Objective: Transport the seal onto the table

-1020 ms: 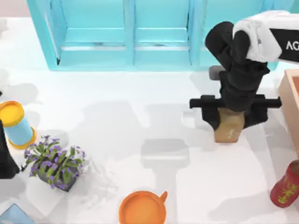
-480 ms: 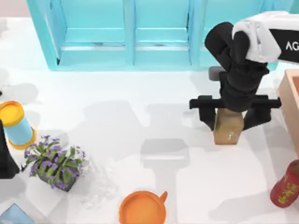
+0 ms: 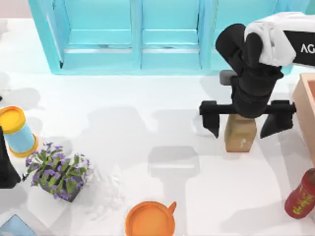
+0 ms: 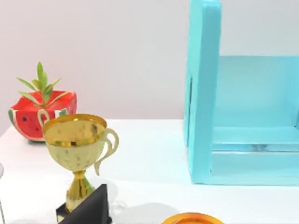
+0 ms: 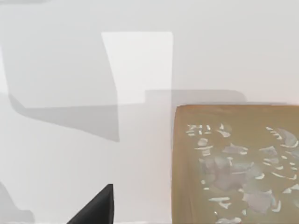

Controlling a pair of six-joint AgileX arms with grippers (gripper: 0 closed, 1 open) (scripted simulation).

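Observation:
The seal (image 3: pixel 240 135) is a small tan-brown block standing upright on the white table (image 3: pixel 147 128), at the right. My right gripper (image 3: pixel 244 122) hangs directly over it, open, with one black finger on each side and both clear of the block. In the right wrist view the seal's top face with pale marks (image 5: pixel 236 163) lies close below, and one dark fingertip (image 5: pixel 96 207) stands apart from it. My left arm (image 3: pixel 7 167) is parked at the table's left edge.
A turquoise shelf cabinet (image 3: pixel 142 34) spans the back. A light-wood box (image 3: pixel 306 108) and a dark red bottle (image 3: pixel 301 196) sit at the right edge. An orange cup (image 3: pixel 150 220), a purple-flowered plant (image 3: pixel 58 172) and a yellow-and-blue can (image 3: pixel 15 130) stand front and left.
The right gripper's fingers have spread away from the seal, letting it go. The block, slightly tilted before, now stands straight on the table.

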